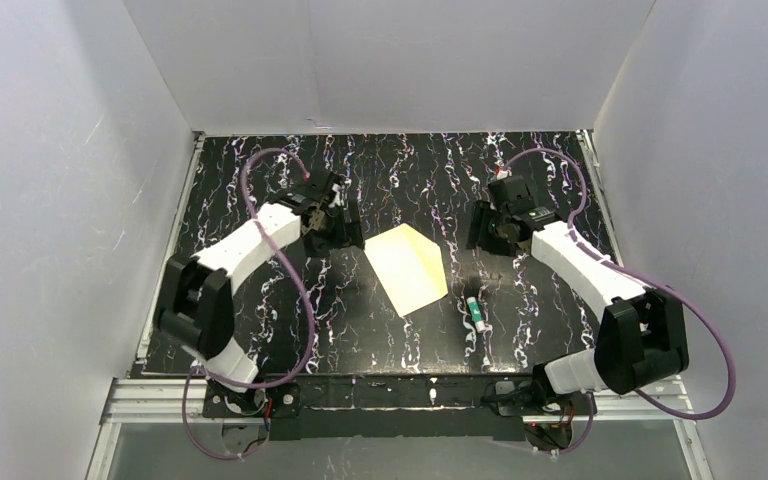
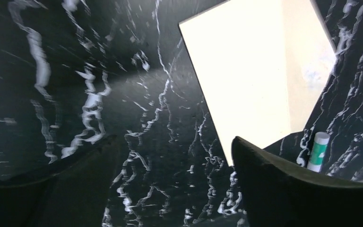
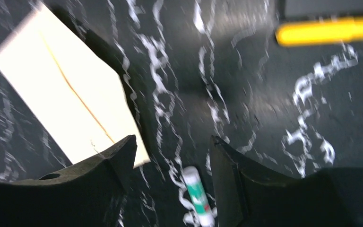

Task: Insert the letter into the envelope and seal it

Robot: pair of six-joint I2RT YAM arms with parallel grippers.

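The black, white-veined table (image 1: 380,340) lies under both my tools. The cream-tan paper envelope (image 1: 407,270) lies flat between them with its pointed flap open; I cannot make out the letter separately. My left tool (image 1: 348,228) and right tool (image 1: 480,228) hang empty, jaws spread. A small white-and-green glue stick (image 1: 474,312) lies just nearer than my right tool.

Black counter (image 1: 390,180) veined in white like marble. Flat at its middle, a cream-tan paper envelope (image 1: 430,258), with its flap open along its right side. Near its front corner, apart, a small white-and-green tube (image 1: 475,312) lying down.
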